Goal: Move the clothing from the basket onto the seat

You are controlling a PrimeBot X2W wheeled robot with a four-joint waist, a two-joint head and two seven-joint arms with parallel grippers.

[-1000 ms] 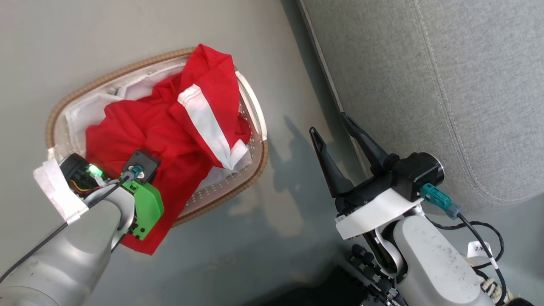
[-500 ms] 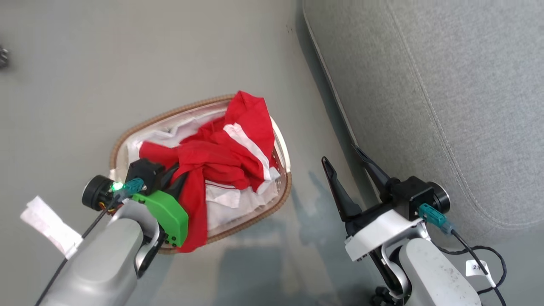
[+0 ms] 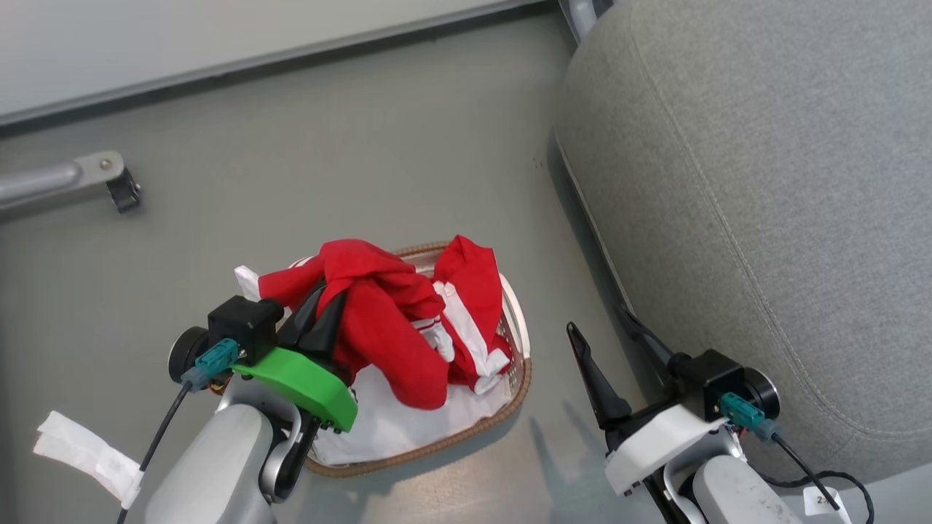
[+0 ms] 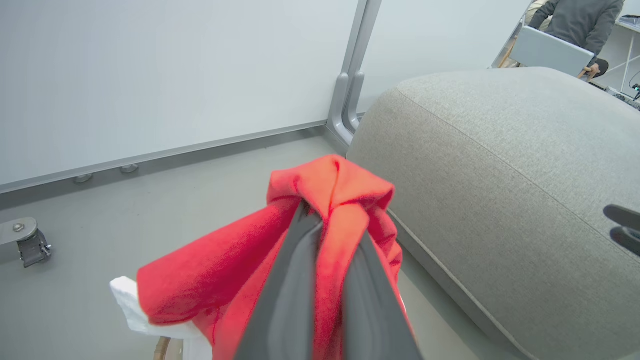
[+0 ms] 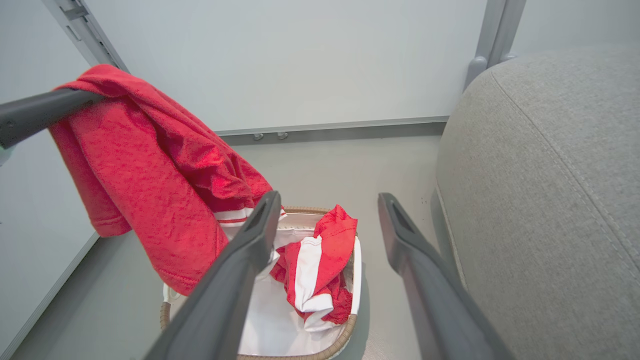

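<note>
My left gripper [image 3: 329,306] [image 4: 330,212] is shut on a bright red garment [image 3: 378,327] [image 4: 210,270] [image 5: 150,165], which hangs from its fingers above the basket [image 3: 502,418] [image 5: 345,327]. A second red garment with white bands [image 3: 470,313] [image 5: 315,265] lies in the basket against its right wall, on a white cloth [image 3: 408,429]. The grey seat [image 3: 764,204] [image 4: 500,190] [image 5: 550,200] rises to the right. My right gripper [image 3: 604,327] [image 5: 327,200] is open and holds nothing, low between basket and seat.
A pale wall panel with a dark baseboard [image 3: 255,62] runs along the back. A metal leg with a caster [image 3: 120,182] [image 4: 30,245] stands at the far left. A seated person [image 4: 580,20] shows behind the seat. Grey floor [image 3: 328,160] surrounds the basket.
The left gripper has lifted the red garment up out of the basket. The head camera has tilted up, so the wall and caster came into view; the right gripper stays open.
</note>
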